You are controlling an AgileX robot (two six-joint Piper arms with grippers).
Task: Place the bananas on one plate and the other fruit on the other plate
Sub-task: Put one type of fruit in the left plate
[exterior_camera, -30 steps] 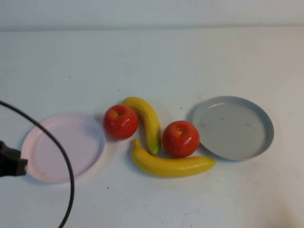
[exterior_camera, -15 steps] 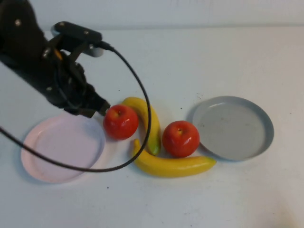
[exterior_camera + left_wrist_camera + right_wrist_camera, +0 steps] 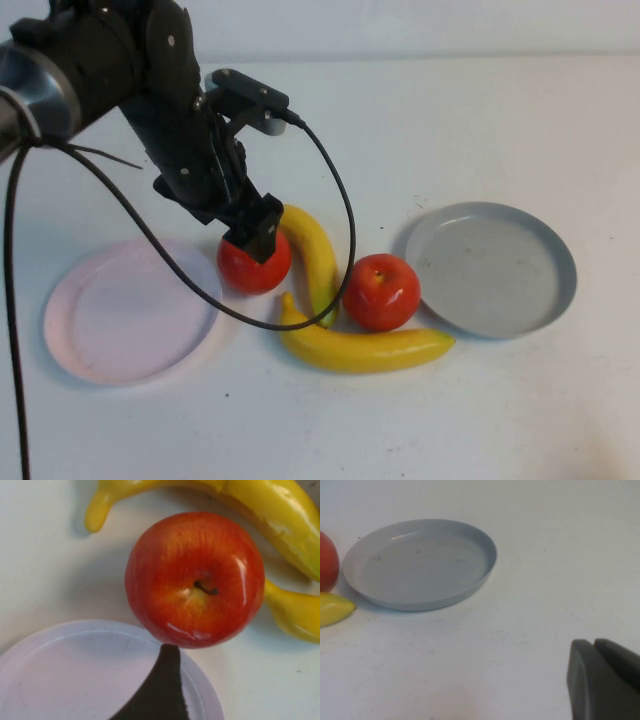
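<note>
Two red apples and two yellow bananas lie together mid-table. My left gripper (image 3: 255, 238) hangs open just over the left apple (image 3: 250, 270), hiding its top. In the left wrist view that apple (image 3: 195, 577) fills the middle, and one dark finger (image 3: 162, 690) shows at its near side over the pink plate (image 3: 75, 675). The right apple (image 3: 380, 291) sits between the curved banana (image 3: 312, 255) and the grey plate (image 3: 490, 268). The second banana (image 3: 360, 348) lies in front of both apples. Both plates are empty. My right gripper (image 3: 595, 647) is shut, low over the table beside the grey plate (image 3: 420, 565).
The pink plate (image 3: 125, 310) lies left of the fruit, close to the left apple. The left arm's black cable (image 3: 335, 200) loops down over the curved banana. The right arm is outside the high view.
The left arm has swung in from the table's left edge and now stands over the left apple. The fruit and plates have not moved.
</note>
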